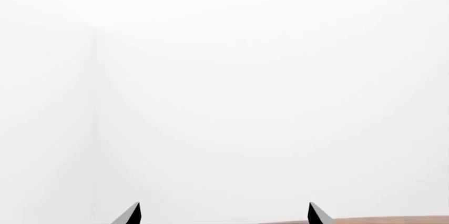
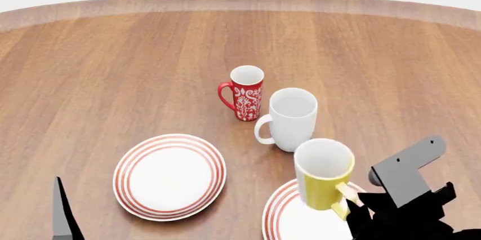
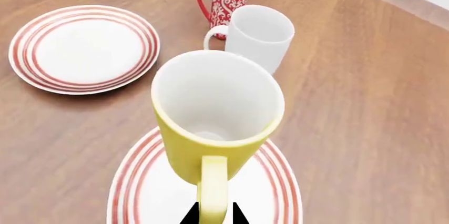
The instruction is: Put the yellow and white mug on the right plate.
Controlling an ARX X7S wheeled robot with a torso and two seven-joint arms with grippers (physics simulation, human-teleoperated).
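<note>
Yellow-glazed ceramic mug with white interior and yellow loop handle (image 2: 324, 175): one, upright, long axis vertical, mouth up, its base over the near-inner part of the right plate; whether it rests on the plate or hangs just above cannot be told. Right gripper (image 3: 212, 216): fingers closed narrowly on the handle, mug lying directly ahead of them, handle toward the robot. Round white plates with thin red concentric rim rings: two, the right one (image 2: 282, 217) beneath the mug, the left one (image 2: 170, 176) well apart. Other mugs: one tall white (image 2: 289, 118), one slim red patterned (image 2: 244, 92). Left gripper (image 1: 224, 214): fingers spread wide, holding nothing, farther away. Wooden tabletop (image 2: 112, 71): one.
</note>
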